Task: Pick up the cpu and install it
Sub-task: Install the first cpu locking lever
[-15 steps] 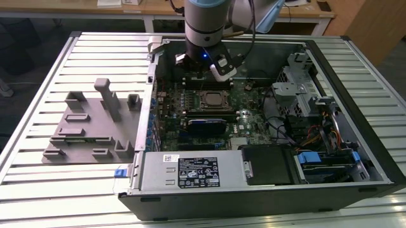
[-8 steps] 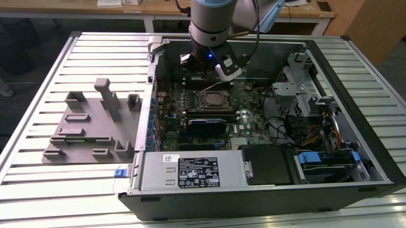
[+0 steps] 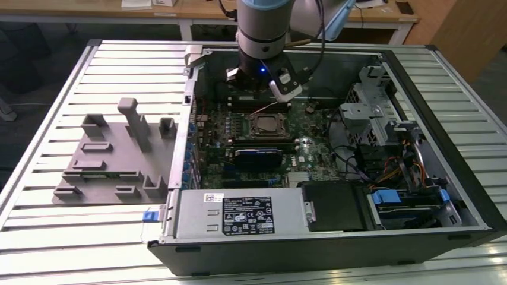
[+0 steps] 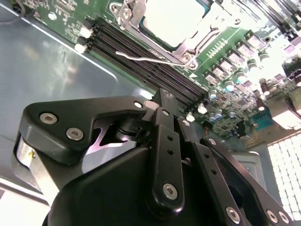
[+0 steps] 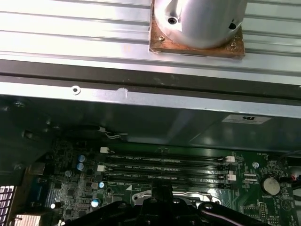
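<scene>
The cpu (image 4: 173,19) is a pale, shiny square chip lying flat inside the motherboard socket (image 3: 267,124), with the socket's metal frame around it and the thin wire lever (image 4: 150,59) standing free beside it. In the exterior view my gripper (image 3: 255,101) hangs inside the open computer case (image 3: 333,228), just behind the socket and a little above the board. In both wrist views the gripper (image 4: 162,96) (image 5: 162,190) shows as black linkage over the memory slots (image 5: 164,167), apart from the cpu. I see nothing held at its tip.
A grey plastic fixture (image 3: 111,157) with upright blocks stands on the slatted table at the exterior view's left. Inside the case, drive cages and cables (image 3: 388,130) crowd the exterior view's right, and the power supply (image 3: 237,214) fills the near side. The case wall (image 5: 141,101) is close behind the gripper.
</scene>
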Robot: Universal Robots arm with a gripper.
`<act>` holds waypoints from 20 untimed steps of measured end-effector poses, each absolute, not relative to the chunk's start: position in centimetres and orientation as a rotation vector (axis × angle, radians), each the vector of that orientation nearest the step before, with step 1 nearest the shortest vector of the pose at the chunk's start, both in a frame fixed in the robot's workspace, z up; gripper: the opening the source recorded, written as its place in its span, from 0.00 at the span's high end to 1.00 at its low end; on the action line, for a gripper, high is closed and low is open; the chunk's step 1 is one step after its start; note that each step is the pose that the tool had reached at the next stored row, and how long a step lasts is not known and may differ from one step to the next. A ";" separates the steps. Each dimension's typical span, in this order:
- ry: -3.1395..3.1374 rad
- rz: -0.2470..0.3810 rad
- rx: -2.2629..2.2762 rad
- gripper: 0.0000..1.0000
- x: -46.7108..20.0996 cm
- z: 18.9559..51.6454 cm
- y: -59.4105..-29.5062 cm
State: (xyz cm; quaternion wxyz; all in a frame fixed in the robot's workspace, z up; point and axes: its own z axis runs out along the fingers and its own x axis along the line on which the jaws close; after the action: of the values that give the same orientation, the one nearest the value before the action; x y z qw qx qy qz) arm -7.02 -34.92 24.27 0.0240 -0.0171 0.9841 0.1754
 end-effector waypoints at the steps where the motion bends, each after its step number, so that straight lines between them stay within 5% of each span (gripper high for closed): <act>1: 3.043 0.542 -0.049 0.89 -7.0 24.2 -34.9; 20: 3.031 0.537 0.024 0.89 -6.4 24.1 -34.9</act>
State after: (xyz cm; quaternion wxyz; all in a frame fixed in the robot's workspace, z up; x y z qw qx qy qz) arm -6.43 -34.93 24.11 0.0318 0.0078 0.9841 0.1745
